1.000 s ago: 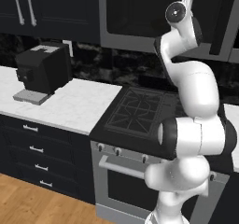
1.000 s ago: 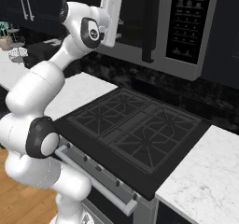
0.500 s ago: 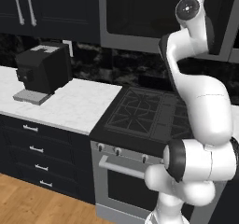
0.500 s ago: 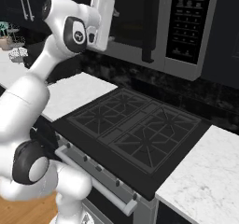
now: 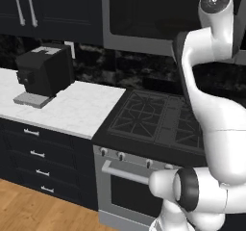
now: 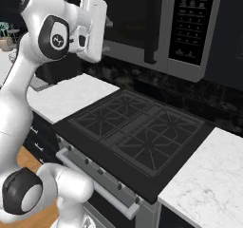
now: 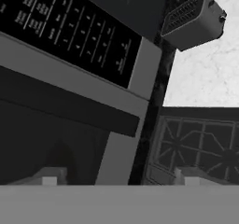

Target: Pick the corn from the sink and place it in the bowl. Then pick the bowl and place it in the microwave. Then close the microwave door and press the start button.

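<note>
Microwave (image 6: 156,27) hung above the stove (image 6: 137,137) with its door (image 6: 118,18) shut, and the gripper (image 7: 119,176) hovered in front of it, fingers spread wide and holding nothing. The start-button step seemed to be in hand; next, a fingertip would need lining up on the control panel (image 7: 70,29) and pressing.
</note>
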Controlling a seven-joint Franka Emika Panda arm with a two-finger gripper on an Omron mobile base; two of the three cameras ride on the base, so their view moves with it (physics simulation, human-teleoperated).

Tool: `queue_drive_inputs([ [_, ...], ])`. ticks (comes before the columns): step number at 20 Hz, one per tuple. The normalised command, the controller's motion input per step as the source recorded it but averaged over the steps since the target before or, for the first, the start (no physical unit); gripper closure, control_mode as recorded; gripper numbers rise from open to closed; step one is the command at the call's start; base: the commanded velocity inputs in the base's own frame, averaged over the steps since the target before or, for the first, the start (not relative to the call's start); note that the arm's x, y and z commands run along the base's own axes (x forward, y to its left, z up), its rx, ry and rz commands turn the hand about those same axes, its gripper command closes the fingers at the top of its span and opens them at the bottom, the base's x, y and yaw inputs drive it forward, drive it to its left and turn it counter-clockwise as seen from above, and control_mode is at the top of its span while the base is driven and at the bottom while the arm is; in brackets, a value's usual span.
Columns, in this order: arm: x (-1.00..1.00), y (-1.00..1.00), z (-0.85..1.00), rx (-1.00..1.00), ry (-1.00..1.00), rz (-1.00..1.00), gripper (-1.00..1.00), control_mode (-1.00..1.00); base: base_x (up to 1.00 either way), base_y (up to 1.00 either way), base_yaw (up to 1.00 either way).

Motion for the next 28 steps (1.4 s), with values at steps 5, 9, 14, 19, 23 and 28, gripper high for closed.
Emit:
queue_drive_inputs([
  [5,-0.85,-0.01,-0.28,-0.20,0.14,0.19,1.00,-1.00,0.00,0.00,0.00],
  [9,-0.77,0.00,-0.43,-0.39,0.02,0.18,1.00,-1.00,0.00,0.00,0.00],
  [14,-0.50,-0.05,-0.32,-0.45,0.00,0.16,1.00,-1.00,0.00,0.00,0.00],
  [19,-0.10,-0.15,-0.12,-0.40,0.02,0.18,1.00,-1.00,0.00,0.00,0.00],
  [23,0.03,-0.38,0.00,-0.25,-0.07,0.24,1.00,-1.00,0.00,0.00,0.00],
  [28,0.02,-0.22,0.03,-0.26,0.02,0.11,1.00,-1.00,0.00,0.00,0.00],
])
